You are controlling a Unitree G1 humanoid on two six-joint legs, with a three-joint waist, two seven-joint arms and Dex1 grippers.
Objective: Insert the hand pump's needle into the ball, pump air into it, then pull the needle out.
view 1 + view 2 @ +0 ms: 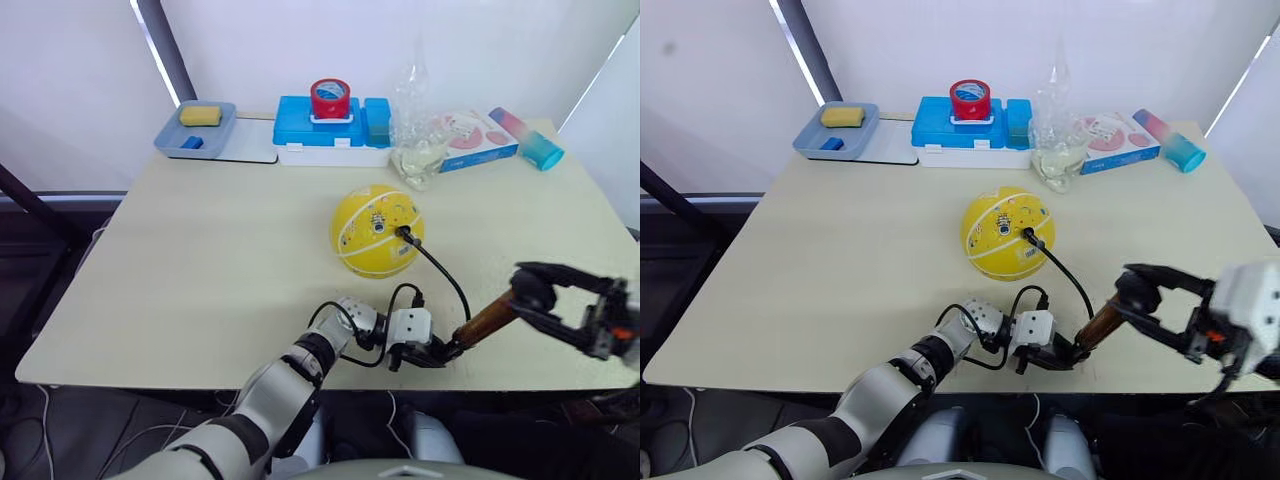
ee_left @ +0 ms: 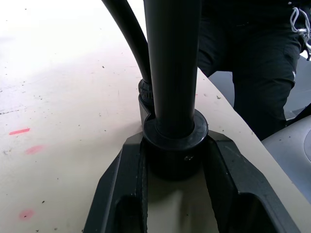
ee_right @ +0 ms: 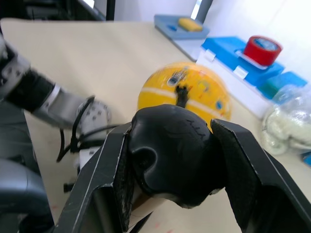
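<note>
Ball (image 1: pixel 377 230) mid-table (image 1: pixel 200 270), round, printed marks too small to read. Needle (image 1: pixel 402 233) seated in it, hose (image 1: pixel 445 272) arcing back to hand pump (image 1: pixel 485 322) near front table edge. Left gripper (image 1: pixel 425 352) clamps pump base cap; right gripper (image 1: pixel 532 290) clamps the T-handle (image 3: pixel 170 150). Open tabletop left of ball.
</note>
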